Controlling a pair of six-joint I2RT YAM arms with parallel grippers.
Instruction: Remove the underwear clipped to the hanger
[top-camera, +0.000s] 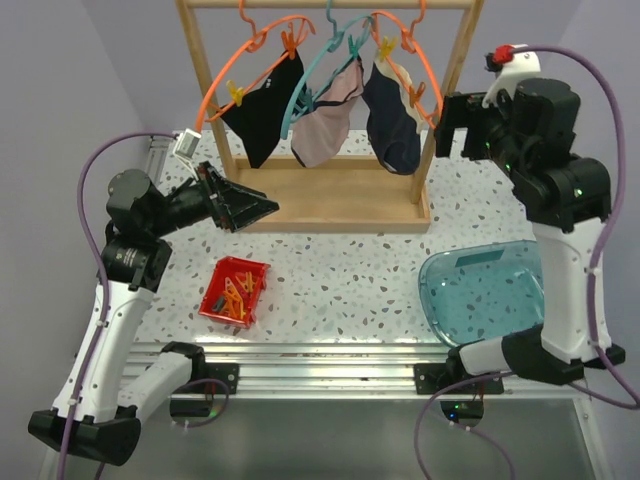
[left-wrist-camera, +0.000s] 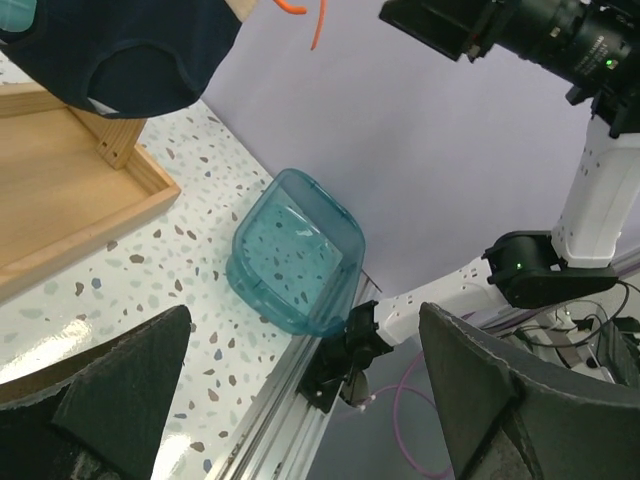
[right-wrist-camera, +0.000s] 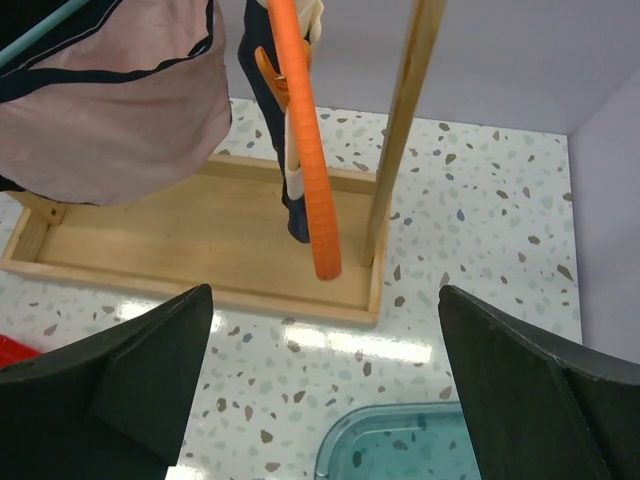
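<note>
Three briefs hang clipped to hangers on a wooden rack (top-camera: 330, 195): black (top-camera: 265, 110) on the left orange hanger (top-camera: 235, 60), dusty pink (top-camera: 325, 130) on a teal hanger (top-camera: 305, 80), navy (top-camera: 392, 125) on the right orange hanger (top-camera: 420, 55). My left gripper (top-camera: 255, 208) is open and empty, raised beside the rack's front left, below the black brief. My right gripper (top-camera: 452, 125) is open and empty, just right of the rack's right post. The right wrist view shows the pink brief (right-wrist-camera: 120, 110), the orange hanger (right-wrist-camera: 305, 150) and the navy brief (right-wrist-camera: 290, 205) ahead of the gripper (right-wrist-camera: 325, 300).
A red bin (top-camera: 235, 290) holding loose pegs sits front left. A teal tub (top-camera: 480, 290) sits front right, also in the left wrist view (left-wrist-camera: 295, 260). The left wrist view (left-wrist-camera: 305, 330) shows a dark brief (left-wrist-camera: 110, 45) overhead. Walls close in behind the rack.
</note>
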